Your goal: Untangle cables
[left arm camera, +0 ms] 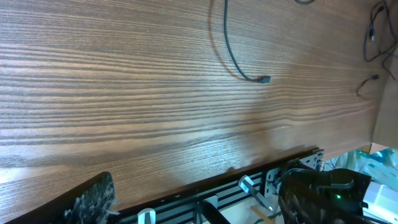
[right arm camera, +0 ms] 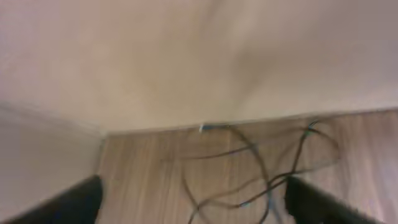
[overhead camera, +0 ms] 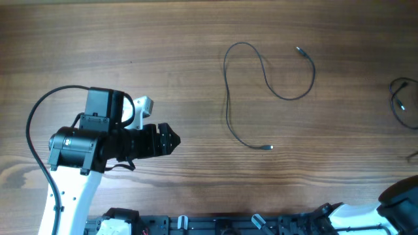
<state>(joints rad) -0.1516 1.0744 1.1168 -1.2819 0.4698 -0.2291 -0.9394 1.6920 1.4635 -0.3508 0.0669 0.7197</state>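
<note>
Cables (overhead camera: 394, 101) partly beyond right edge

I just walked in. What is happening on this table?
Thin dark cords are being untangled on a wooden table. One cable lies alone, spread out near the middle. The other cables lie crossed over one another at the right edge. The left tool hangs open over bare wood and holds nothing. The right tool is also open and empty, near the crossed cables, though its view is blurred.
</note>
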